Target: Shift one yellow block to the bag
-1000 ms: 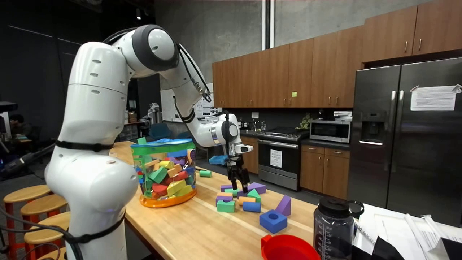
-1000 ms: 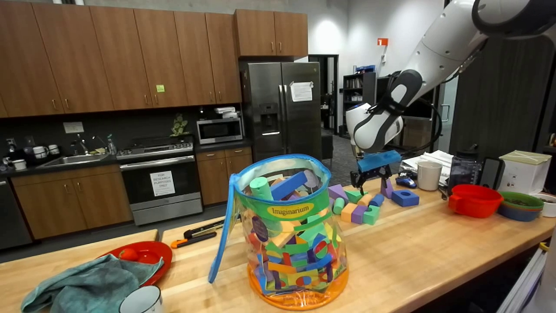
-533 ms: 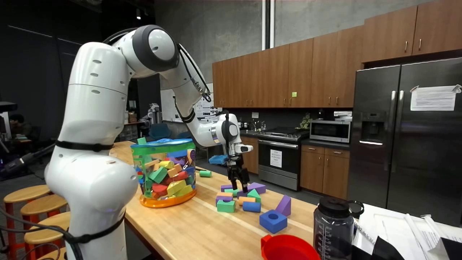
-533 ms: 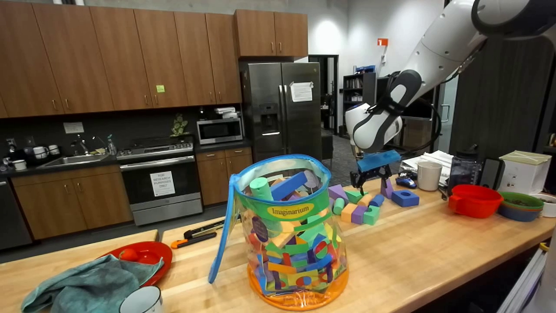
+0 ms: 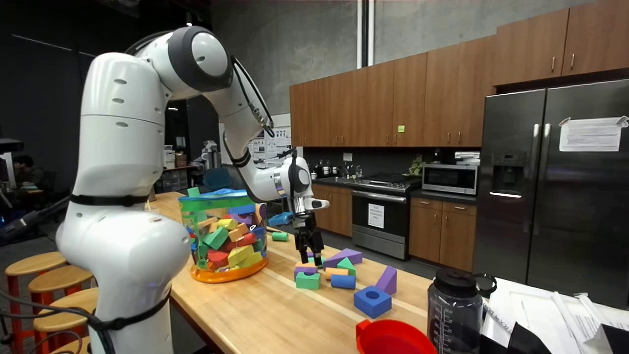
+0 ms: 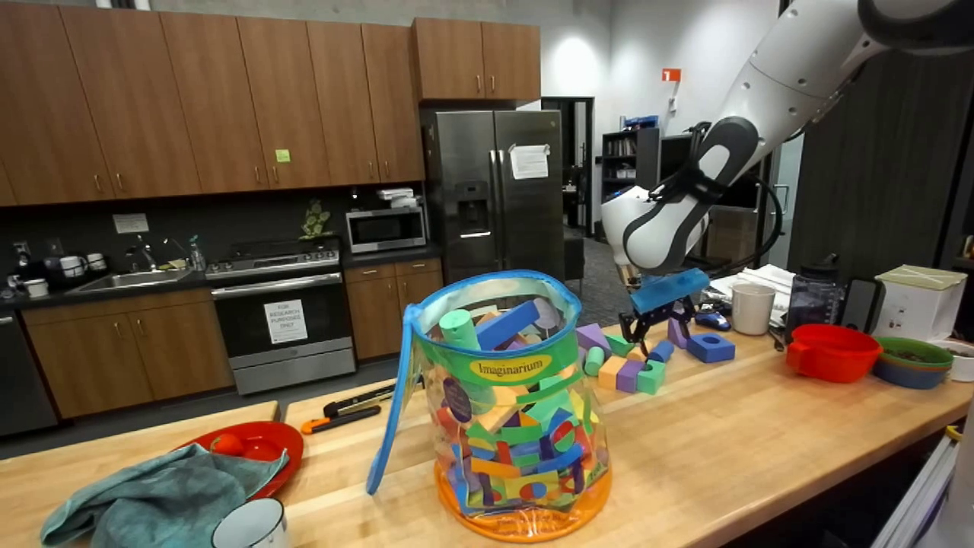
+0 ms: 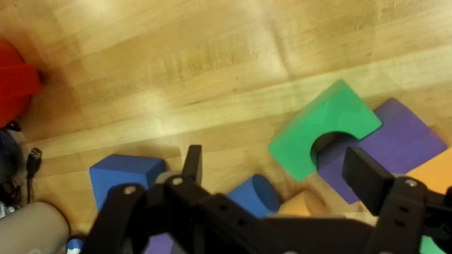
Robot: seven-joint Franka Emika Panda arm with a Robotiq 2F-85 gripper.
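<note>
The bag is clear plastic with a green band, blue zip edge and orange base, full of multicoloured blocks. Through its wall a yellow block shows. Among the loose blocks on the table, a yellow-orange cylinder looks closest to the yellow block; it lies beside a blue cylinder. My gripper is open above this group, nothing between its fingers. In the wrist view its body hides part of the yellow-orange cylinder. Both exterior views show the gripper low over the blocks, to one side of the bag.
Around the cylinder lie a green arch block, a purple block, an orange block and a blue block with a hole. A red bowl, a mug and a dark bottle stand farther along the table.
During the last half second my gripper has shifted back toward the robot's base over the blocks, with the arm drawing back. It has stayed open. The blocks and the bag have not moved.
</note>
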